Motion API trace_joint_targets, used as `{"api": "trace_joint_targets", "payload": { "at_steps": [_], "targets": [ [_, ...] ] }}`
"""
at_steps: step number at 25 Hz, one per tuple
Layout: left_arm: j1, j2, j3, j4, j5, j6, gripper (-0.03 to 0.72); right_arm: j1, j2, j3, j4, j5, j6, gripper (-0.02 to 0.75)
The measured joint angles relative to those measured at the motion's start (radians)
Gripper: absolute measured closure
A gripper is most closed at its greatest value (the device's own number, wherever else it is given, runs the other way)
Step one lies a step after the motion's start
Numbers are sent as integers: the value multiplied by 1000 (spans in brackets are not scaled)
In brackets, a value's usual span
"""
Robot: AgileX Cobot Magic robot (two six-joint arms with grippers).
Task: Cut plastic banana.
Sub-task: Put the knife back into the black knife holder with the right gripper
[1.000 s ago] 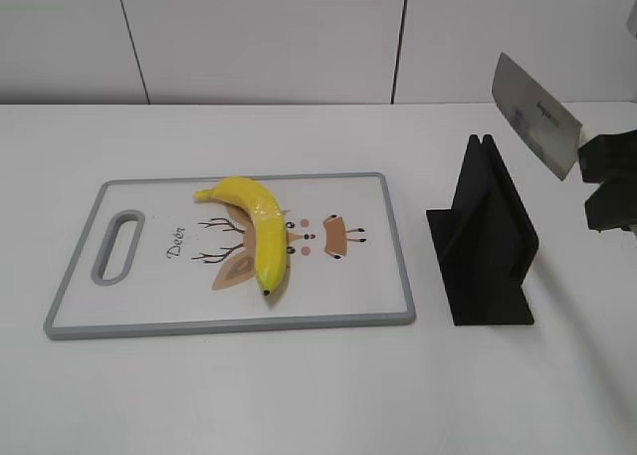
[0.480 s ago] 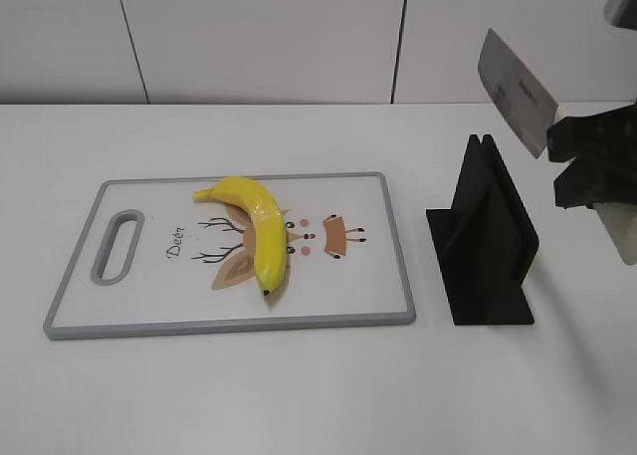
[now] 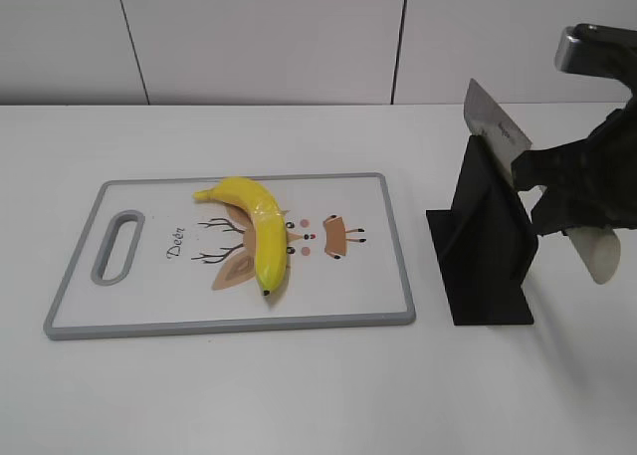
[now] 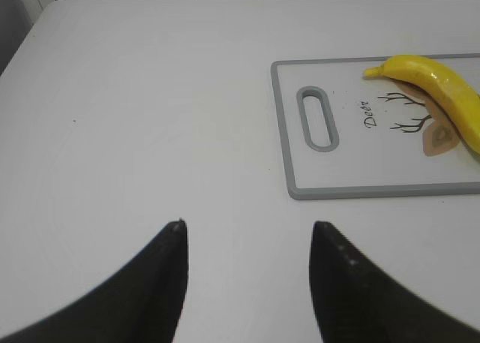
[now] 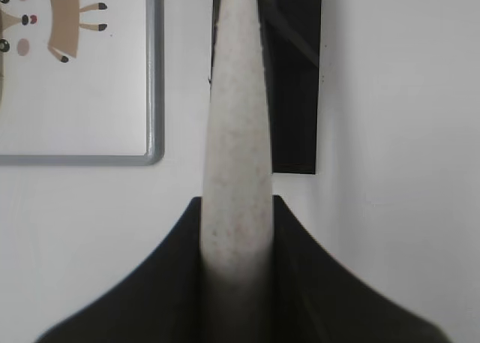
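The plastic banana [image 3: 257, 236] lies on the grey-rimmed white cutting board [image 3: 229, 324], dark tip toward the front. Part of the banana [image 4: 442, 88] and the board's handle end [image 4: 283, 133] show in the left wrist view. My right gripper [image 3: 562, 186] is shut on the speckled white handle [image 5: 236, 133] of a cleaver-style knife; its blade [image 3: 495, 134] is tilted, with its lower edge at the top of the black knife stand [image 3: 488, 246]. My right gripper [image 5: 236, 200] is well right of the banana. My left gripper [image 4: 249, 227] is open and empty over bare table, left of the board.
The black knife stand [image 5: 296, 73] stands just right of the cutting board's right edge [image 5: 154, 95]. A white wall runs behind the table. White tabletop surrounds the board on the left and in front.
My right gripper has carried the knife left and down, from high at the right edge to just over the black stand. The banana and board have not moved.
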Motion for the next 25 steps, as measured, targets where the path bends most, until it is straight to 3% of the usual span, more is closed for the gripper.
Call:
{"api": "trace_joint_targets", "payload": {
  "at_steps": [14,16,21,25],
  "targets": [
    [0,0,0,0,0,0,199,0,80,3,44,26,-4,565],
    [0,0,0,0,0,0,199,0,80,3,45,26,-18,505],
    [0,0,0,0,0,0,199,0,80,-4,46,21,-36,153],
    [0,0,0,0,0,0,199,0,65,-30,54,2,-53,104]
  ]
}}
